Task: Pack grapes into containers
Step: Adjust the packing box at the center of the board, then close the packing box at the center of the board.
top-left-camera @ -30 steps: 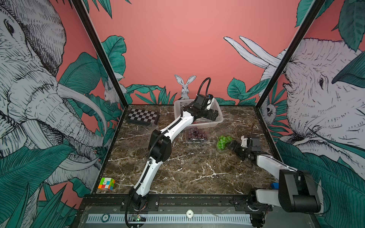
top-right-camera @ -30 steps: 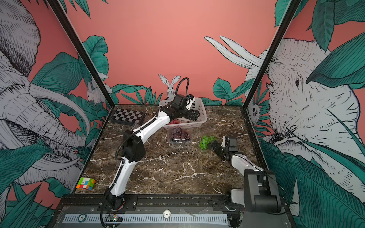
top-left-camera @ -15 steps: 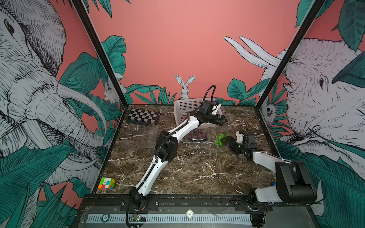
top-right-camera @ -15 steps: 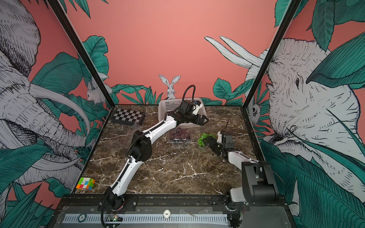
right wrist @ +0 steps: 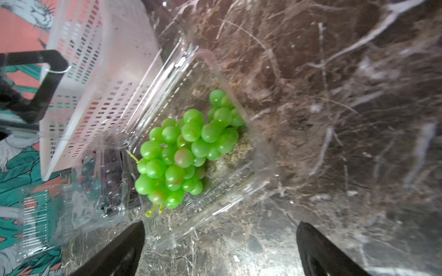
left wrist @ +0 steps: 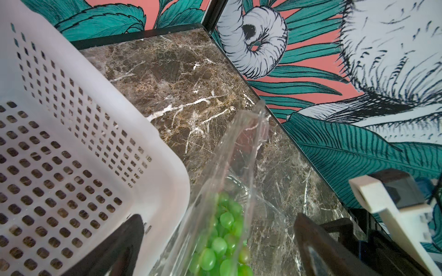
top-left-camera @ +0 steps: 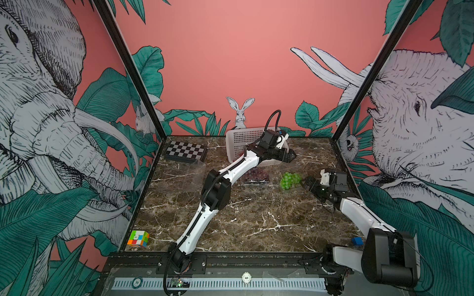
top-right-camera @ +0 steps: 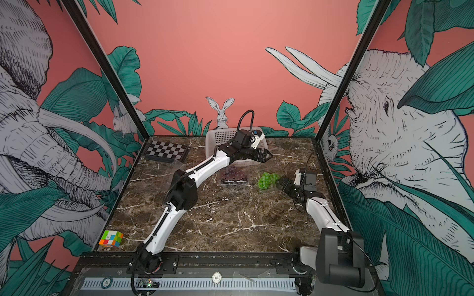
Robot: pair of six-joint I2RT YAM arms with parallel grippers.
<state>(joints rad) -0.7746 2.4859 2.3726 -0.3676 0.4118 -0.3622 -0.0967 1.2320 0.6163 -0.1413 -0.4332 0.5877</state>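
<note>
While the left arm stretches toward the worktop's back edge, the left gripper (top-left-camera: 292, 155) hangs wide and empty at the white basket's (top-left-camera: 238, 139) right corner. The right arm lies low, the right gripper (top-left-camera: 305, 183) also wide, just before the clear container (right wrist: 239, 181) near the right edge; inside, the green grapes (right wrist: 181, 148) lie slantwise, stems away from it.

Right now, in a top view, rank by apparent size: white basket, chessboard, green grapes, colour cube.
1. white basket, even though it is partly hidden
2. chessboard
3. green grapes and colour cube: they look about alike, and the cube sits nearer the camera, so I won't rank them.
</note>
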